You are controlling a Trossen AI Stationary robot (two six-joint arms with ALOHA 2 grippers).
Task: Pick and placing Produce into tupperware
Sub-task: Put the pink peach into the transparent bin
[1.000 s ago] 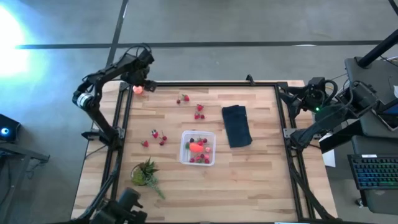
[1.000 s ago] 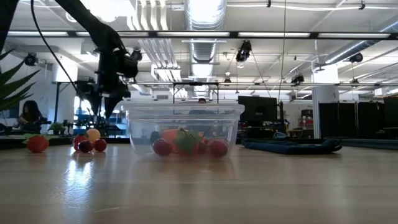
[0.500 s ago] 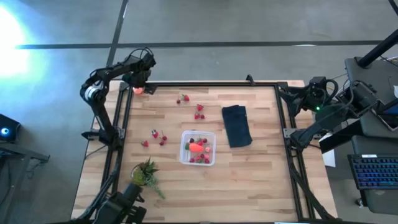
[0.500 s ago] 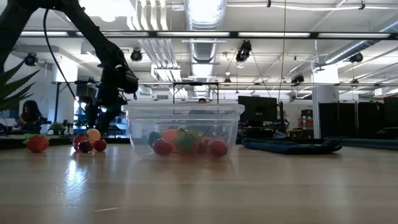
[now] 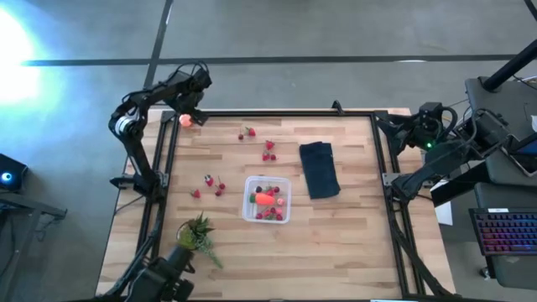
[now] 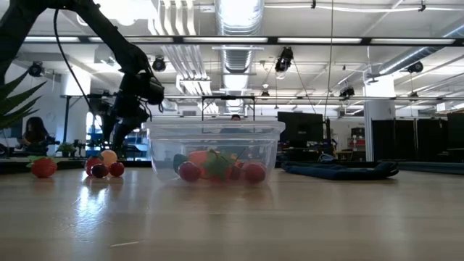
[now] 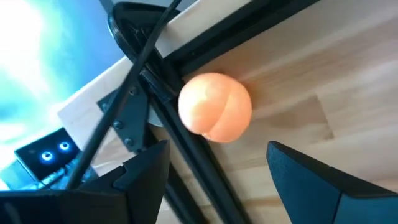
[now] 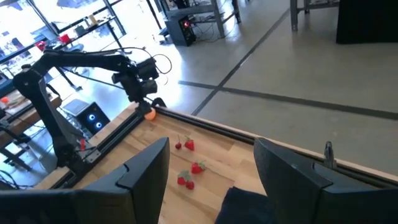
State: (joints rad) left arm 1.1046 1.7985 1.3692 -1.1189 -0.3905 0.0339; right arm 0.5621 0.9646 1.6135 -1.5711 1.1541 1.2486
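Note:
The small peach-orange ball (image 5: 186,119) (image 7: 215,107) rests on the wood at the table's far-left corner, next to the black frame rail. My left gripper (image 5: 190,102) (image 7: 216,152) hovers over it, open, one finger to each side, apart from it. The clear tupperware (image 5: 267,200) (image 6: 214,152) sits mid-table and holds the elongated orange-red piece (image 5: 265,200) and several red berries. More berries lie loose on the wood (image 5: 268,151) (image 5: 210,183). My right gripper (image 8: 211,149) waits open at the far-right edge.
A dark navy folded cloth (image 5: 319,169) lies right of the tupperware. A green leafy bunch (image 5: 197,233) sits near the near-left corner. Black frame rails (image 5: 277,114) run along the table's edges. Bare wood lies along the near side.
My left gripper has come down toward the peach ball at the far-left corner, and its arm has shifted slightly. The ball and the other pieces have stayed where they were.

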